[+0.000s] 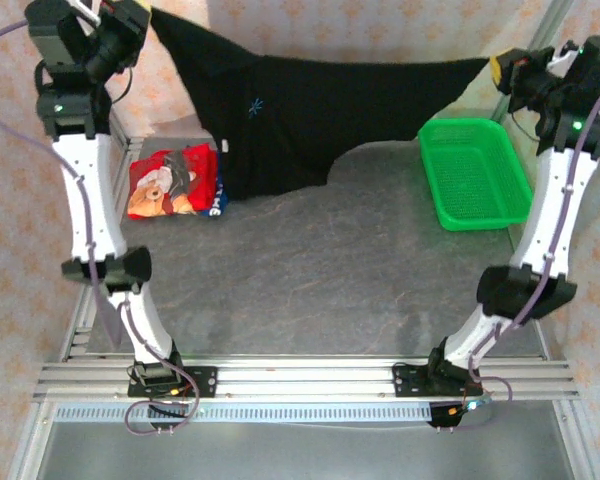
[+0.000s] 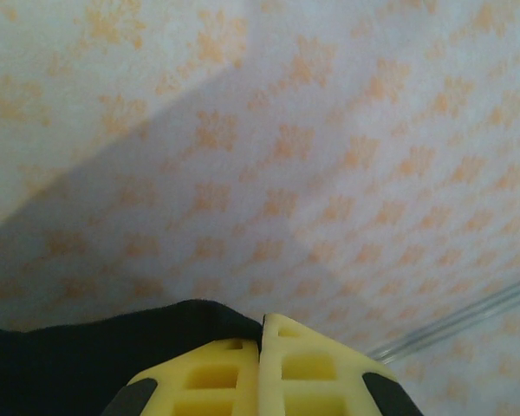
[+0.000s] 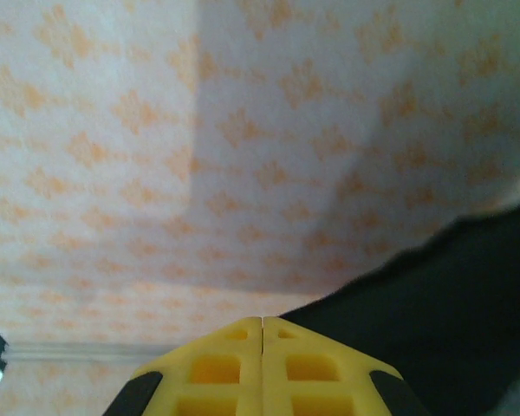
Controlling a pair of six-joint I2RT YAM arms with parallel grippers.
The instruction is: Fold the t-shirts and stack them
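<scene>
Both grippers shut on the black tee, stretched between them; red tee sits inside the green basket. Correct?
No. The red tee lies on the table at the left, apart from the green basket at the right; the top external view shows it. Left gripper and right gripper are shut on the black tee, stretched between them.

Bright, even light, soft shadows across the wall (image 3: pixel 113 130) (wrist views slightly blurred).

The left gripper's (image 2: pixel 262 324) yellow fingers (image 2: pixel 210 374) are pressed together, with the black t-shirt (image 2: pixel 69 357) bunched against the left one. Beyond is a pale wall (image 2: pixel 286 130) with an orange pattern, partly in shadow. A metal strip (image 2: pixel 468 316) runs at the right.
</scene>
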